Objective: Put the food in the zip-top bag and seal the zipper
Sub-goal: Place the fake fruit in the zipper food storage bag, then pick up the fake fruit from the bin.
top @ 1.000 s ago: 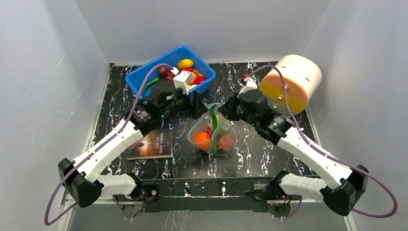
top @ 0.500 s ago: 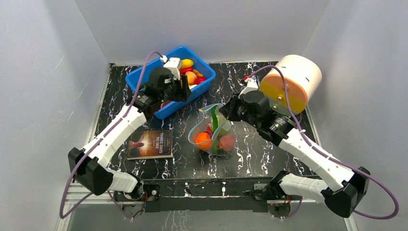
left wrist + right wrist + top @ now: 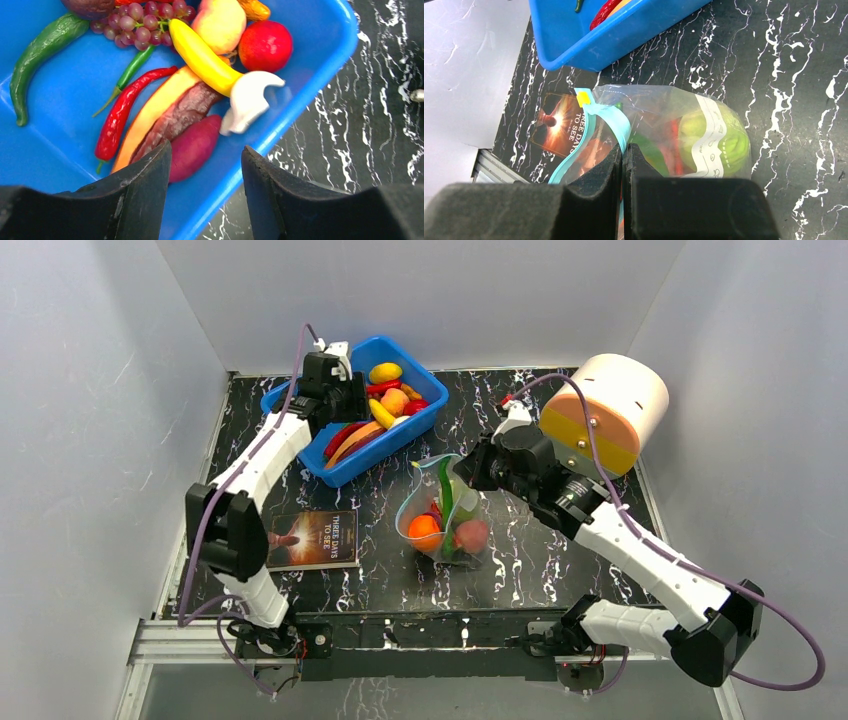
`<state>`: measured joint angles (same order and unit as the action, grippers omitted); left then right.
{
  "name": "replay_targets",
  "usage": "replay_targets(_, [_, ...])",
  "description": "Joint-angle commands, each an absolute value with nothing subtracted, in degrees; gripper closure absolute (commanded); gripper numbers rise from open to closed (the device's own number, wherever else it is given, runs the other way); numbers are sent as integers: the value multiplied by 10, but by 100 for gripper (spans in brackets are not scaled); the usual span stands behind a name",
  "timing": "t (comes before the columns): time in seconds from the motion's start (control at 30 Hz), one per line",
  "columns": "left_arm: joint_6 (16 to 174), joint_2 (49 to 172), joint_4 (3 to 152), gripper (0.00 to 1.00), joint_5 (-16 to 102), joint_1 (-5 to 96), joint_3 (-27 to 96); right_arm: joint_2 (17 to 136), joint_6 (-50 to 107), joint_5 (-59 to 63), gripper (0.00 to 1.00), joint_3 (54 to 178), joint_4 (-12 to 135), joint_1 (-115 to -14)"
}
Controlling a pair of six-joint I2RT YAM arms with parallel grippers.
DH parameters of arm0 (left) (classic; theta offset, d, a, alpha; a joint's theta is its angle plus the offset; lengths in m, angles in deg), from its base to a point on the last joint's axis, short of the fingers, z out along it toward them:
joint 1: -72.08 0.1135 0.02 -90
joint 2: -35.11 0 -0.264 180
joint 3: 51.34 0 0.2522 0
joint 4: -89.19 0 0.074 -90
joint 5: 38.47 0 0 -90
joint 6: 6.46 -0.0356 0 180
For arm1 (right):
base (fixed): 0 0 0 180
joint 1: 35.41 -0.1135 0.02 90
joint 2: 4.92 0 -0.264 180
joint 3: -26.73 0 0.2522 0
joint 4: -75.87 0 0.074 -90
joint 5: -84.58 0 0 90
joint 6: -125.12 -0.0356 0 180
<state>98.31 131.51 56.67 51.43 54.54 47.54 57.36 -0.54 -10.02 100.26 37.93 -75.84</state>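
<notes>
The left gripper point(image 3: 205, 165) has its fingers apart with nothing between them, and we find it poised over the food point(image 3: 192, 147) in the blue bin point(image 3: 280, 130), with the banana point(image 3: 202, 57) and grapes point(image 3: 140, 27) just beyond. One second ago this gripper stood at the bag's mouth, on the near-right side of the bin. It has since swung back over the bin, so we judge one deposit finished and another pick beginning. The left arm reaches long over the bin's left end. The right gripper point(image 3: 623, 155) is clamped on the zipper point(image 3: 606, 120), unmoved, holding the zip-top bag point(image 3: 664, 125) open just near-right of the bin, its elbow bent.
</notes>
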Motion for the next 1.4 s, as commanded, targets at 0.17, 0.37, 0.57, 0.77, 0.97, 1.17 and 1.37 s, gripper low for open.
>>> replay_targets(0.17, [999,1443,617,50,454,587,578,608,21,-115,100,1068,399,-756])
replay_targets(0.37, [1014,1508,645,54,463,597,617,627,23,-114,100,1075,408,-756])
replay_targets(0.57, [967,1540,664,47,559,601,655,638,23,-114,100,1073,413,-756])
replay_targets(0.77, [877,1569,681,36,624,601,697,645,27,-116,100,1074,412,-756])
replay_targets(0.97, [826,1613,668,38,683,601,752,646,32,-119,100,1075,412,-755])
replay_targets(1.17, [815,1638,669,37,685,603,765,650,38,-124,100,1084,408,-755])
replay_targets(1.37, [814,1658,676,35,682,603,767,649,38,-124,100,1086,405,-756])
